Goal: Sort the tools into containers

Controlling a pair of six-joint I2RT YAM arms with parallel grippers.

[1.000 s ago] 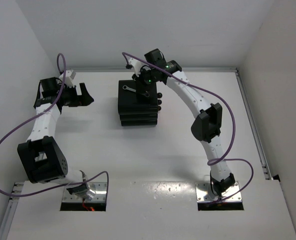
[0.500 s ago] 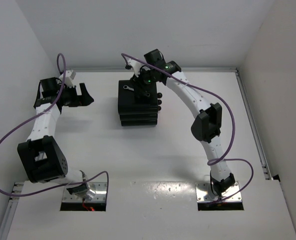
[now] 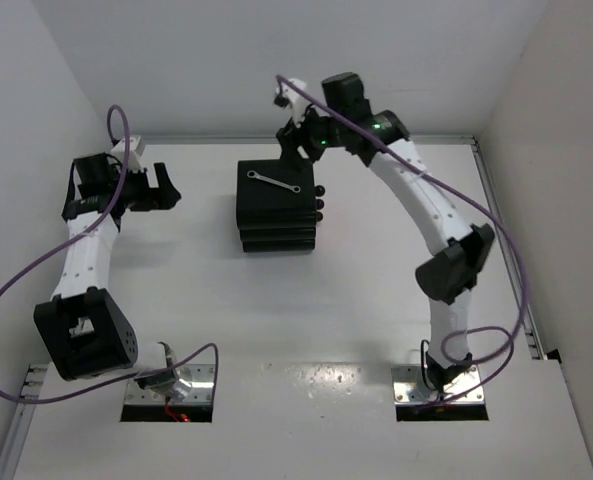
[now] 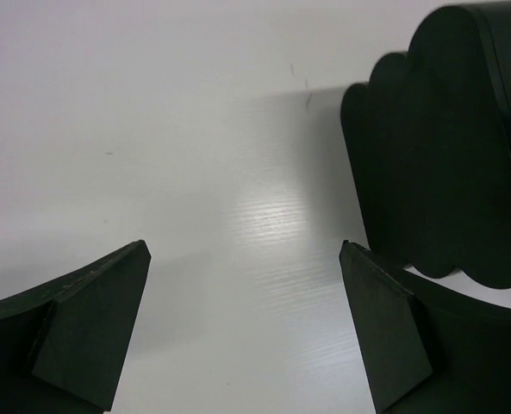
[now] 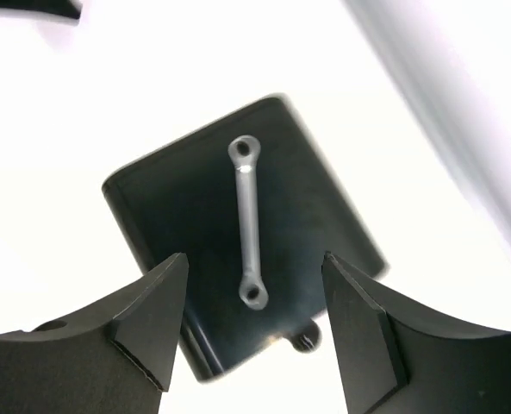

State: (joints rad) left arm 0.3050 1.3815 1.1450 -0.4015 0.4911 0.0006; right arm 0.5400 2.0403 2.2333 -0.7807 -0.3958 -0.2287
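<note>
A slim silver wrench (image 3: 276, 181) (image 5: 248, 220) lies flat and free on top of the black cabinet (image 3: 274, 222) (image 5: 165, 207). My right gripper (image 3: 298, 143) (image 5: 255, 259) hangs open above the cabinet's far edge, well clear of the wrench. The drawers are pushed in; only their round black knobs (image 3: 319, 205) show on the cabinet's right side, one knob (image 5: 304, 342) in the right wrist view. My left gripper (image 3: 171, 188) (image 4: 244, 250) stands open and empty over bare table left of the cabinet (image 4: 445, 147).
White walls close in the table on the left, back and right. A metal rail (image 3: 506, 250) runs along the right edge. Purple cables loop beside both arms.
My right gripper has opened, let go of the wrench on the cabinet top, and risen back toward the far wall. The left gripper has shifted slightly left.
</note>
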